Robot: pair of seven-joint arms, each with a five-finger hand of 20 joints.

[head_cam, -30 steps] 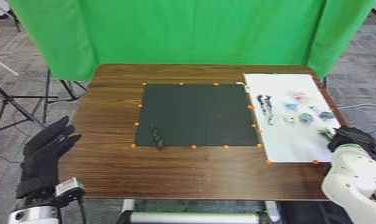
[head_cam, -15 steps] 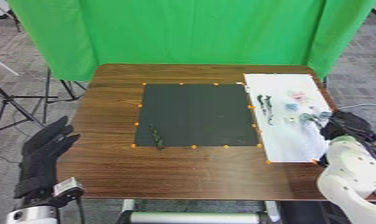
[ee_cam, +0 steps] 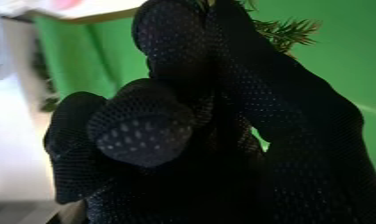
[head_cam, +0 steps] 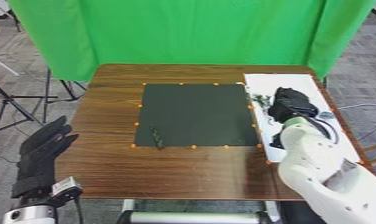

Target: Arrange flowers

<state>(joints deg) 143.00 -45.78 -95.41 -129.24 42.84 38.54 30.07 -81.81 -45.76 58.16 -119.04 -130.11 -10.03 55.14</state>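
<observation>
Clearly, a green sprig (ee_cam: 289, 34) juts from between the right hand's (head_cam: 294, 102) fingers (ee_cam: 251, 55).

Brown wooden table (head_cam: 162, 172), dark mat (head_cam: 195, 112) lying flat around the middle, white sheet (head_cam: 282, 80) just beside it on the right, small orange markers (head_cam: 194, 147) along the mat's edges.

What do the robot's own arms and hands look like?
The left arm and right arm have white shells. The left hand and right hand wear black fabric gloves, the right one dotted. A pale box and dark cable sit at the left wrist.
</observation>
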